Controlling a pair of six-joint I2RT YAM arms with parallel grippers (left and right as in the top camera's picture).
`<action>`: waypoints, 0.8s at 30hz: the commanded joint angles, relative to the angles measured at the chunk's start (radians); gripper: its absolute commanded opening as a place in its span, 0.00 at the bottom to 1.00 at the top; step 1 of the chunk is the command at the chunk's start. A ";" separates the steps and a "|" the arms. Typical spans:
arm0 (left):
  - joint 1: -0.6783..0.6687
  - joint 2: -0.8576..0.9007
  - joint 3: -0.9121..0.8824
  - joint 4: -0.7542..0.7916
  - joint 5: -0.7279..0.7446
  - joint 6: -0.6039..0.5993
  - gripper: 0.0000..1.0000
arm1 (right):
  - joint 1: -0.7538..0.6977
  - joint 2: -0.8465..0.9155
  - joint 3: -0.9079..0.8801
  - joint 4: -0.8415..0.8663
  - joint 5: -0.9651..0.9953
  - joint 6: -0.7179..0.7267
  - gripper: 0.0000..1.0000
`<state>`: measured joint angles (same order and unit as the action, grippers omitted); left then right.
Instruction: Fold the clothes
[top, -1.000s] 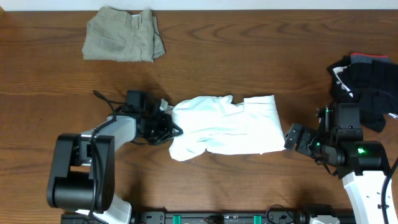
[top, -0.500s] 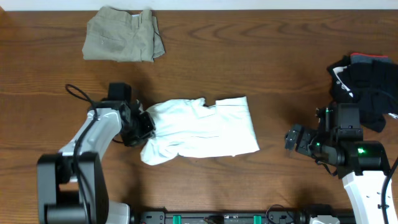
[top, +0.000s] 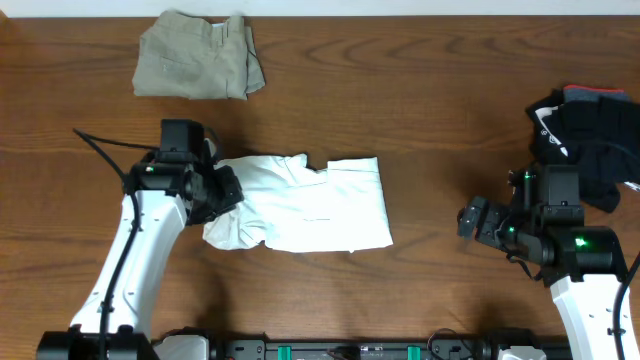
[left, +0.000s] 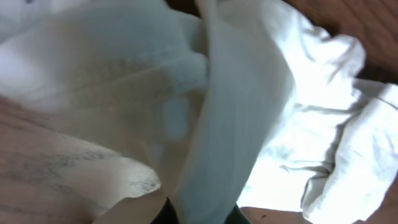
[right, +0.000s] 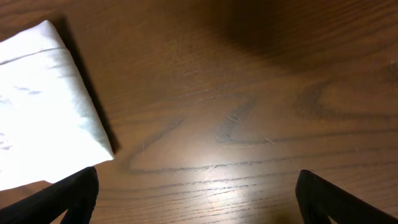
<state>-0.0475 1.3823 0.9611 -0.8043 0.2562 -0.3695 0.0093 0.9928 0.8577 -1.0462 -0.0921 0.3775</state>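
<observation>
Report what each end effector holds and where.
Left end effector grips the white T-shirt by its bunched end; right end effector holds nothing.

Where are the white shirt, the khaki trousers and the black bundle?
white shirt (top: 320, 205), overhead view, middle of the cloth.
khaki trousers (top: 195, 68), overhead view, middle of the folded stack.
black bundle (top: 590, 130), overhead view, middle of the heap.
</observation>
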 joint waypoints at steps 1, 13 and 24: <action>-0.029 -0.006 0.022 0.002 -0.018 -0.010 0.06 | 0.011 0.001 0.016 0.003 0.013 -0.016 0.99; 0.002 0.078 0.004 0.017 -0.023 -0.010 0.06 | 0.011 0.000 0.016 -0.006 0.013 -0.016 0.99; 0.174 0.190 0.004 0.024 -0.009 0.006 0.09 | 0.011 0.000 0.016 -0.020 0.013 -0.016 0.99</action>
<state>0.0910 1.5566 0.9611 -0.7803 0.2554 -0.3687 0.0093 0.9928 0.8577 -1.0649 -0.0921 0.3775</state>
